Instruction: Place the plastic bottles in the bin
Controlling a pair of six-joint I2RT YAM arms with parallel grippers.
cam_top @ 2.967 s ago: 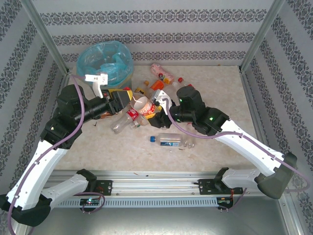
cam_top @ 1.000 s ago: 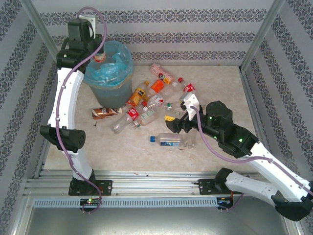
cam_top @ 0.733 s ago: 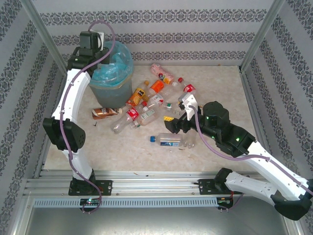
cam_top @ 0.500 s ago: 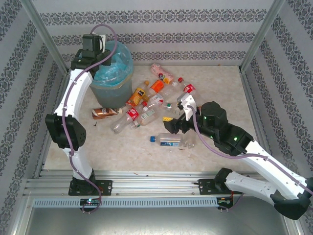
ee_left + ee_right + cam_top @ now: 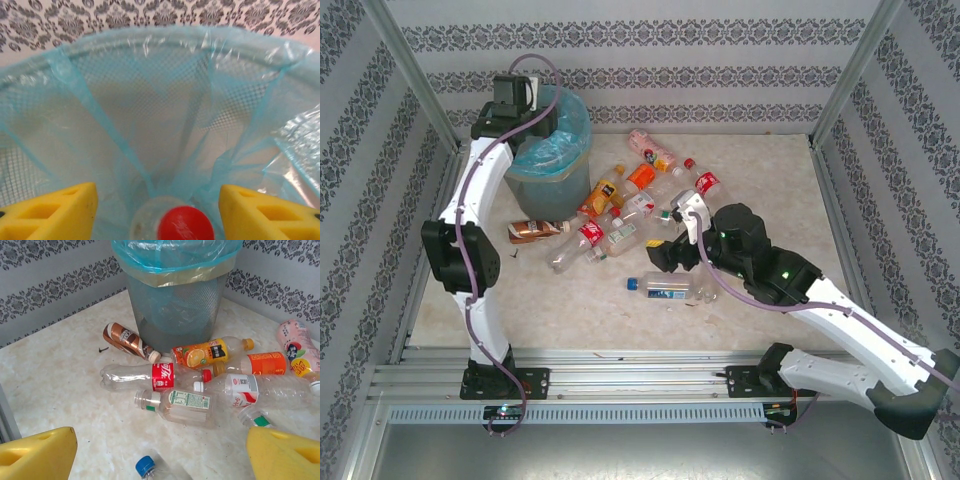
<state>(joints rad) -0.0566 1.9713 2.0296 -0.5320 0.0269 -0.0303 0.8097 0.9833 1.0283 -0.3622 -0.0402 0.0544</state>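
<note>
While the left arm is reaching over the round grey-blue mesh bin [image 5: 546,190] with its light-blue bag liner, the job is looking barely started from where I'm standing. One clear bottle with a red cap [image 5: 185,226] is sitting down inside the bag, and I can't make out any others in there. Most of the small plastic bottles [image 5: 620,212] are lying scattered on the pale table [image 5: 770,190] just beside and in front of the bin. A brown-labelled one [image 5: 125,339] is lying near its foot, a clear red-labelled one [image 5: 159,376] beside that, and a blue-capped one [image 5: 145,466] nearest the right arm.

The left pincer [image 5: 156,200] is hanging over the bin's mouth with its yellow fingers spread wide. The red-capped bottle is lying between and below them, touching neither as far as I can see. The right pincer [image 5: 160,450] is hovering high over the table, gaping too and gripping nothing, with the blue-capped bottle under it.
</note>
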